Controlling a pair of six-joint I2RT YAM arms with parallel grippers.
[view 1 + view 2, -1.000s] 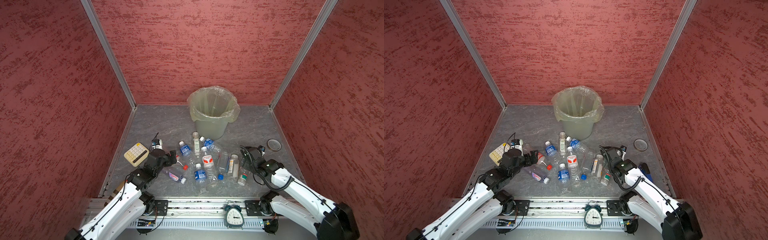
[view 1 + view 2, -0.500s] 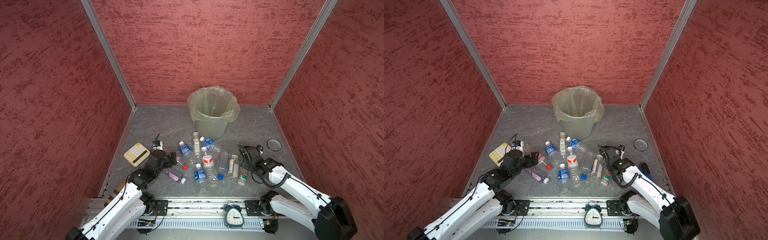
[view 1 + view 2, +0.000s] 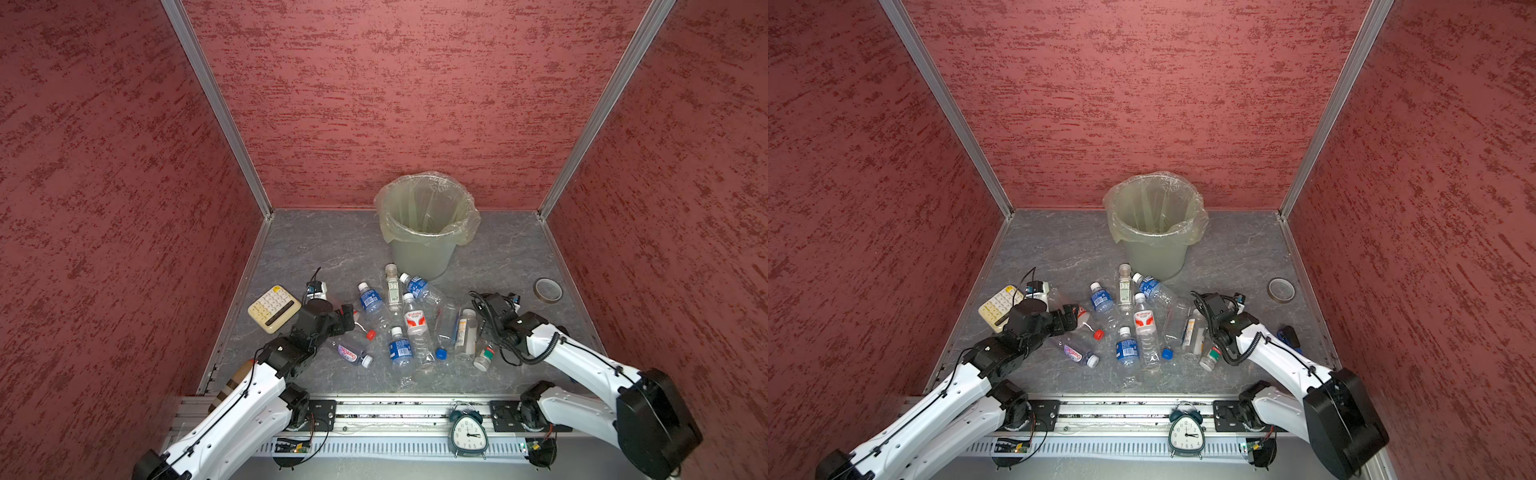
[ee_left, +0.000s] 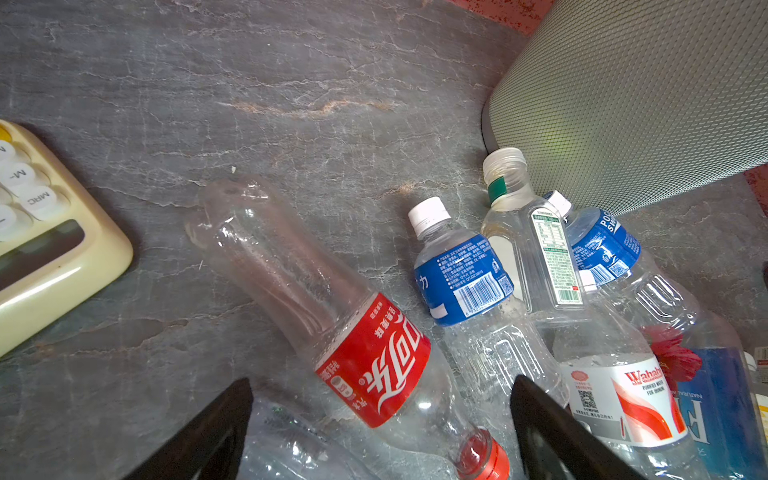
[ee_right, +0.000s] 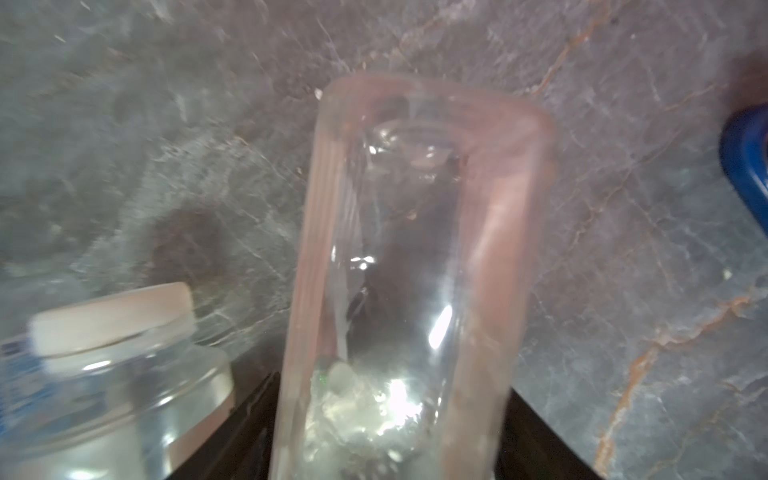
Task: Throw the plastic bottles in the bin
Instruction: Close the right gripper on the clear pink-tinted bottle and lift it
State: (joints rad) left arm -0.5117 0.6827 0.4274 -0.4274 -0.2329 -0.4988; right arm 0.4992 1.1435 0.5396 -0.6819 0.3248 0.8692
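Observation:
Several plastic bottles (image 3: 409, 328) lie scattered in front of the bin (image 3: 424, 232), a grey-green bucket with a clear bag over its rim. My left gripper (image 4: 382, 419) hangs open over a red-labelled bottle (image 4: 365, 357); its red cap (image 4: 486, 457) lies between the fingers. In both top views that gripper (image 3: 347, 322) sits at the left edge of the pile. My right gripper (image 5: 395, 424) is closing on a clear bottle (image 5: 415, 249), still well open, with the bottle between its fingers. In a top view this bottle (image 3: 484, 355) shows a white cap and a green band below the gripper.
A cream calculator (image 3: 274, 307) lies left of the left gripper. A tape roll (image 3: 547, 289) sits at the right, by the wall. A small blue object (image 3: 1287, 334) lies behind the right arm. An alarm clock (image 3: 468, 432) stands on the front rail. Red walls enclose three sides.
My right gripper has edged left into the pile and its jaws have begun to close around the clear bottle. The left arm has not moved.

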